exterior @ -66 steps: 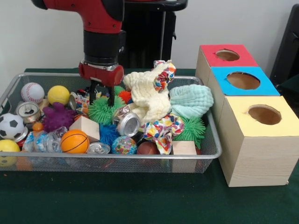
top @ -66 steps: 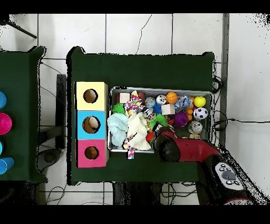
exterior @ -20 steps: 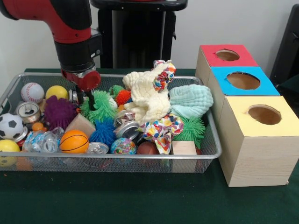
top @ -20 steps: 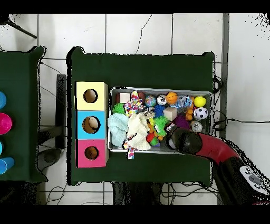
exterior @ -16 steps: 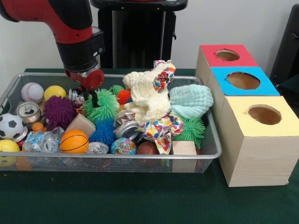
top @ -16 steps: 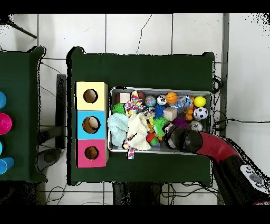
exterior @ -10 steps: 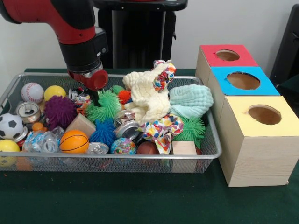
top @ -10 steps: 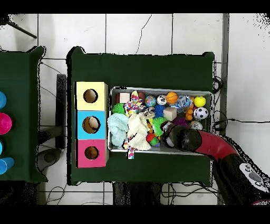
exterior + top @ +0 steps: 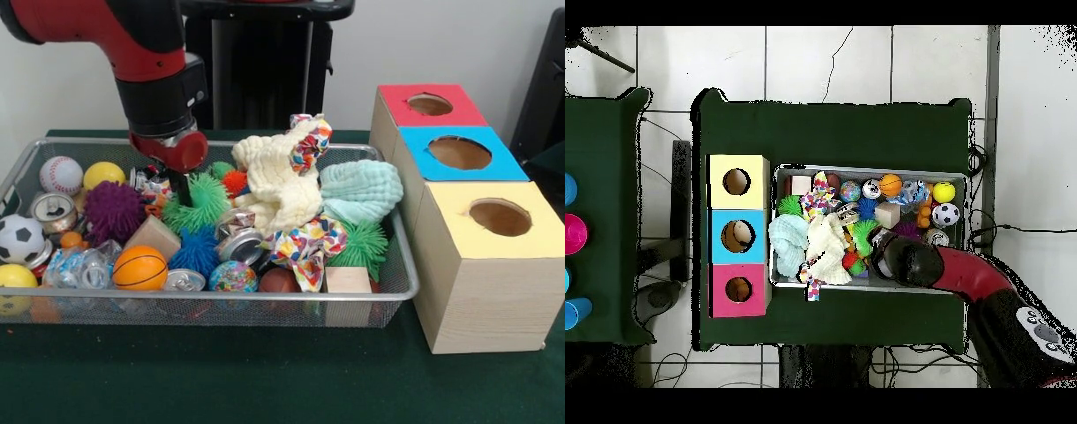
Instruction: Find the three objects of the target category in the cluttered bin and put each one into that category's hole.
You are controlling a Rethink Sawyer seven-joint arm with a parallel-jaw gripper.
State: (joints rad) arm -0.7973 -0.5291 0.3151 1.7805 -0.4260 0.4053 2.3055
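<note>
– Front view first: where is the gripper?

– It hangs from the red and black arm inside the wire bin, low over the clutter. Its tip goes down into a green spiky ball, which lies directly under it and a little toward the boxes.

– Is the gripper spread or pinching the ball?

– I cannot tell. The red wrist and the spikes hide that part.

– What lies around it?

– On the side away from the boxes, just beside, is a purple spiky ball; farther that way are a yellow ball and a baseball. Nearer to the camera than the gripper are a wooden block, a blue spiky ball, a crushed can and a mini basketball. Close on the box side there is a small orange spiky ball, then a cream cloth, piled high.

– And beyond the cloth?

– A mint cloth, and below it a second green spiky ball, both well apart from the gripper.

– Where are the holes?

– Outside the bin, past its end wall: a red-topped box, a blue-topped box and a yellow-topped box stand in a row, each with one round hole on top.

– Does the overhead view add something?

– There the arm covers the gripper, so it gives nothing about the jaws. The three boxes touch each other along the short side of the bin.
</note>
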